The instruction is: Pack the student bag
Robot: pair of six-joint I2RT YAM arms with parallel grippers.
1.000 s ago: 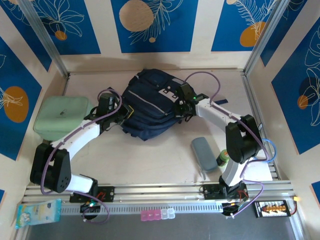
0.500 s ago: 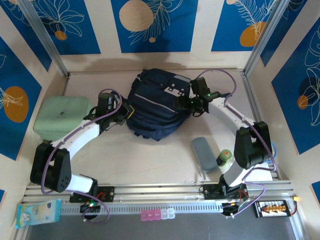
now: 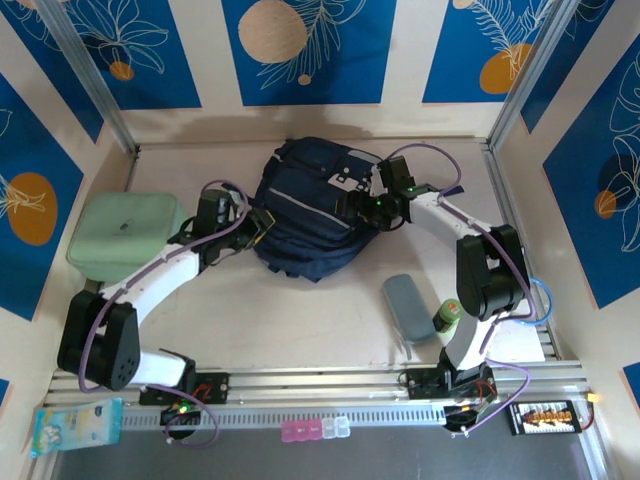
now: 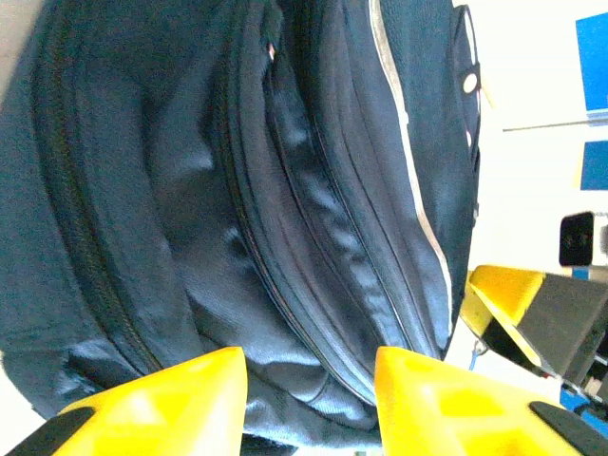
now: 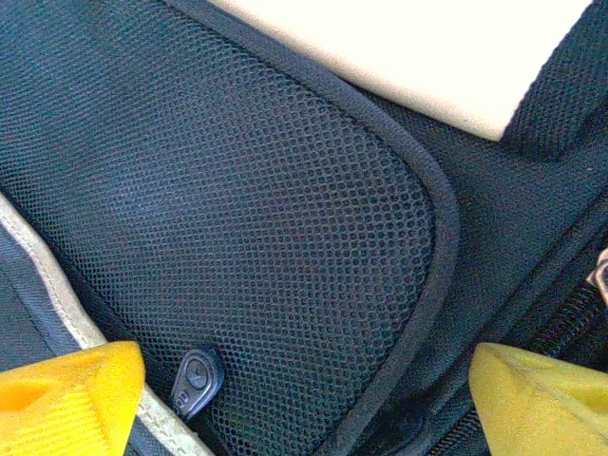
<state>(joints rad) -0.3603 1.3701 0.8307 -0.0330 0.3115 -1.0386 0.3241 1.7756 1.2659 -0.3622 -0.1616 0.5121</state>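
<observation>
1. The student bag [image 3: 305, 215] is lying at the far middle of the table [image 3: 300, 320], between the arms. It is sagging: soft fabric, probably light.
2. The left gripper [image 4: 309, 380] is standing partly open at the bag's zipper edge, pinching nothing visible.
3. The right gripper [image 5: 304, 399] is gaping wide over the mesh pocket [image 5: 256, 218], holding nothing.
4. I am judging a zipper seam or a strap the best hold.
5. The mint-green case [image 3: 122, 232] is sitting left, the grey-blue pouch [image 3: 407, 306] and green-capped bottle [image 3: 447, 318] right. None is blocking the bag.

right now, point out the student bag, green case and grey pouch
student bag [image 3: 305, 215], top external view, middle of its fabric
green case [image 3: 120, 232], top external view, lid centre
grey pouch [image 3: 408, 308], top external view, its middle
</observation>
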